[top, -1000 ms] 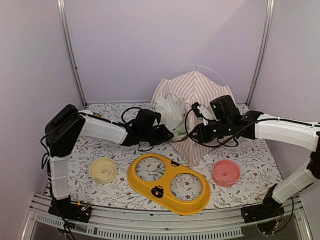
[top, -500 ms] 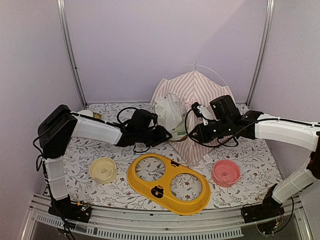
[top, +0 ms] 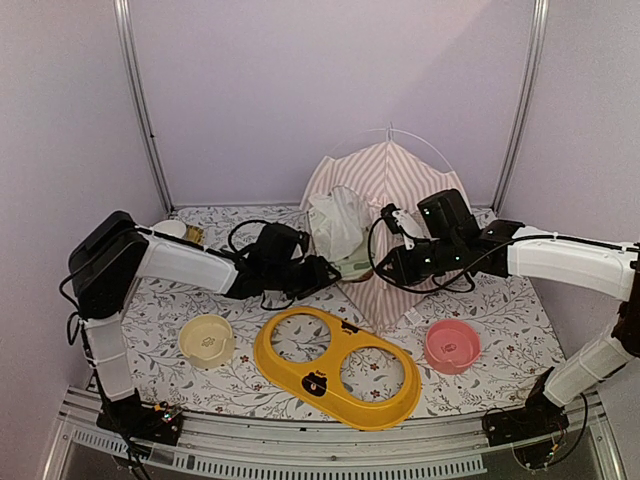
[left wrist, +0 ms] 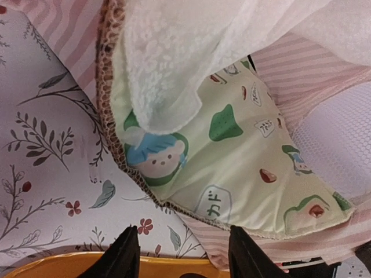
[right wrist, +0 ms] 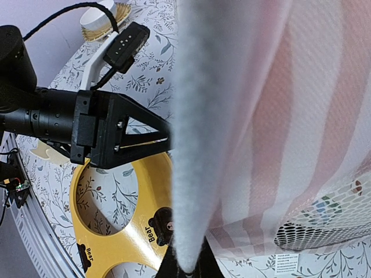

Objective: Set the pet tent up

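**Pet tent [top: 390, 185]:** stands at the upper centre of the top view, at the far side of the bench [top: 500, 310]. It has pink-and-white striped fabric, thin white poles arching over the peak, and a sheer lace curtain [top: 335, 220] bunched at the opening.

**Markings:** a pale green printed cushion [left wrist: 243, 174], lying partly under the curtain, is marked "カド". The yellow feeder [right wrist: 119, 246] reads "Bear".

**Left end effector [left wrist: 183, 229]:** fingers apart, gripping nothing.

**Right end effector [right wrist: 184, 267]:** clamped on a fold of tent fabric.
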